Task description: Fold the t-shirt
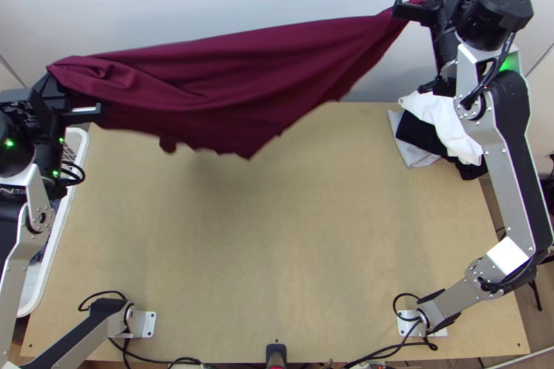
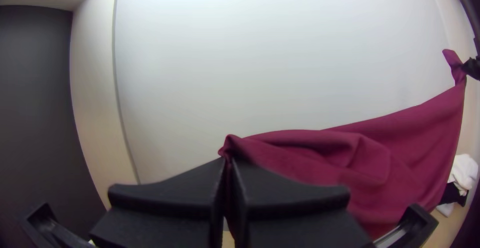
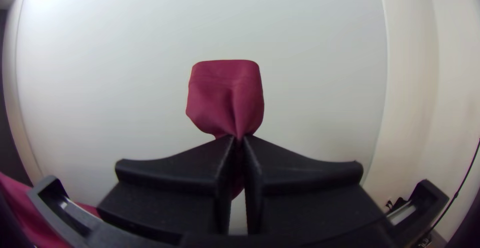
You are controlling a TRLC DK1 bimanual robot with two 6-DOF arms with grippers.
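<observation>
"Where was the top camera?"
"High over the near edge of the bench point(image 1: 277, 251), looking steeply down."
"And the wrist ones?"
"Close to the red shirt point(image 1: 228, 71), on the left arm point(image 1: 24, 248) and right arm point(image 1: 511, 182), facing the pale wall point(image 2: 275, 68). All three views shared that shirt."

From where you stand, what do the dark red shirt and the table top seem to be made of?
The shirt looks like soft, matt fabric, perhaps cotton: it sags in loose folds. The table top looks like wood or wood board, smooth and dull, from its pale tan, even surface.
</observation>
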